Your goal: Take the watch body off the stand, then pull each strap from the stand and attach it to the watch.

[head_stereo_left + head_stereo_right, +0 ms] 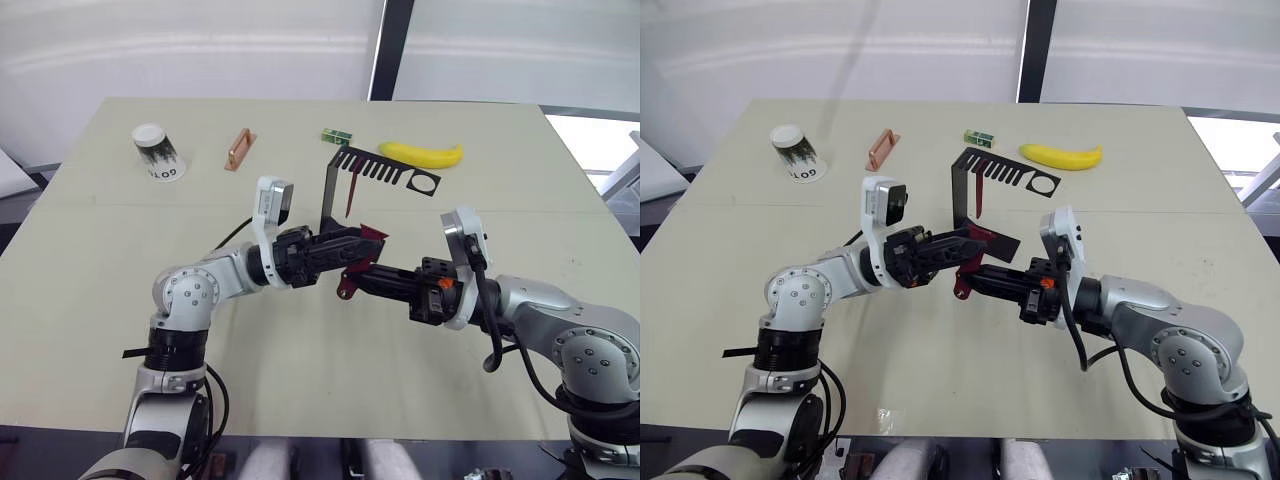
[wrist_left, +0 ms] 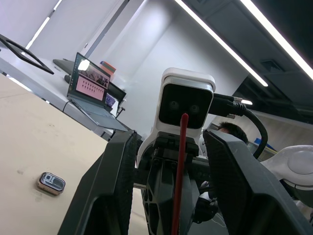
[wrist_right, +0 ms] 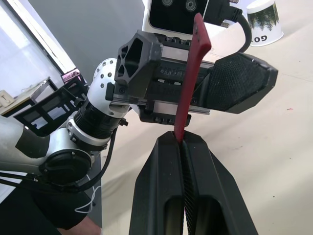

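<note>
i have my right end effector (image 3: 183,147) clenched on the lower end of one maroon strap (image 3: 191,73), fingers pressed flat together with the band standing up between them. my left end effector (image 2: 171,161) is partly open, one finger on each side of that strap without touching it. both meet over the table (image 1: 300,380), just in front of the black stand (image 1: 330,195).

the strap looks light and floppy, so i judge it will bend away; better pinched near the connector end. the watch body (image 2: 51,182) lies loose on the table, small and smooth, likely slippery, so i would take it by the sides.

count: two straps, the second strap (image 1: 353,192) hanging from the stand's comb; one watch body; one stand.
</note>
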